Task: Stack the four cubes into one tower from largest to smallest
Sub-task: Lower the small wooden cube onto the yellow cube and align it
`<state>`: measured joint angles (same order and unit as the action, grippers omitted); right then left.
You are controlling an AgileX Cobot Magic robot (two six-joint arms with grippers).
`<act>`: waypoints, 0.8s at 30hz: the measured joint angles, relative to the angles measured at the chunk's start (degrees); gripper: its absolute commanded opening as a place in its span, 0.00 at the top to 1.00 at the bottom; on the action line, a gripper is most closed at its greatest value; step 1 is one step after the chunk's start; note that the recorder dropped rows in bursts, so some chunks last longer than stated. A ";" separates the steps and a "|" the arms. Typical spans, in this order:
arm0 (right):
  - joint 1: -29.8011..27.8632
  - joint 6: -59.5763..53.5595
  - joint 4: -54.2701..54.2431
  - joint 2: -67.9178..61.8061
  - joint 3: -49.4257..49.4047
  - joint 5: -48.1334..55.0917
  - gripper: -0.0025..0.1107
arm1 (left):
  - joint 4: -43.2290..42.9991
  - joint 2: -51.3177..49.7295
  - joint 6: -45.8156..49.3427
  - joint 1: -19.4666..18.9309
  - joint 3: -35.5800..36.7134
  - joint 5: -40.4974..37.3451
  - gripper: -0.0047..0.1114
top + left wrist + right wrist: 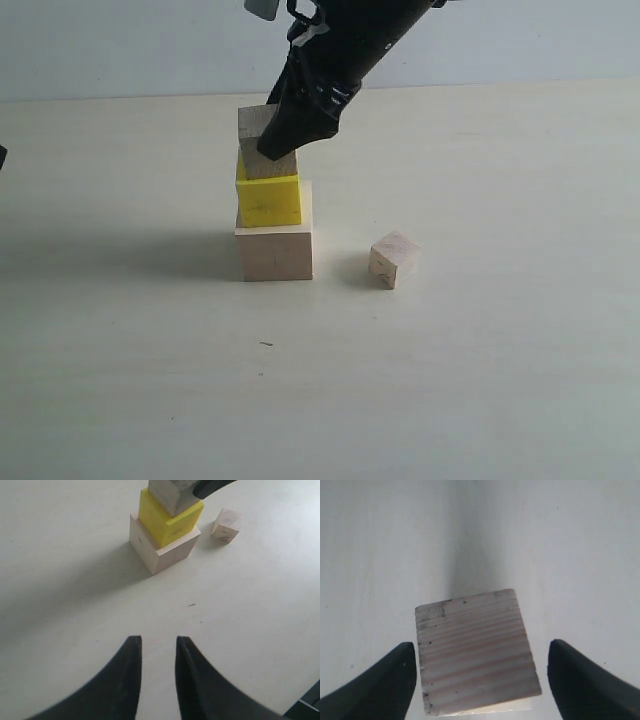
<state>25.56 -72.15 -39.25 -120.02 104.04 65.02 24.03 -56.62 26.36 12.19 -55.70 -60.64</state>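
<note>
1. Your right end effector (481, 649) stands open around a small pale wood cube (475, 635), with a gap on each side.
2. Directly beneath it, that cube rests on the yellow cube (270, 200), which sits on the large pale wood cube (275, 252).
3. The other small cube (394, 259) lies on the surface (480, 380), lower and off to one side.
4. Your left end effector (158, 641) is slightly open and empty.

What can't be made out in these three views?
- Exterior view: the right gripper covers much of the top wood cube, so jaw contact is hidden.
- Left wrist view: the top wood cube's upper part is cut off by the frame edge.
- Right wrist view: that cube almost wholly hides the yellow cube and large wood cube.
</note>
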 measured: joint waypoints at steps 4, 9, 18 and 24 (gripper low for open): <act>0.00 0.00 -0.10 0.00 0.00 -0.24 0.36 | 0.00 0.00 0.11 0.00 0.00 0.00 0.74; 0.00 0.00 -0.10 0.00 0.00 -0.24 0.36 | 0.00 0.00 0.11 0.00 0.00 0.00 0.74; 0.00 1.47 -1.08 0.00 0.00 -1.31 0.36 | 0.00 0.00 0.11 0.00 0.00 0.00 0.74; 0.00 1.67 -2.77 0.00 0.00 -1.62 0.36 | 0.00 0.00 0.11 0.00 0.00 0.00 0.74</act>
<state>25.56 -70.48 -42.02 -120.02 104.04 63.40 24.03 -56.62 26.47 12.19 -55.70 -60.64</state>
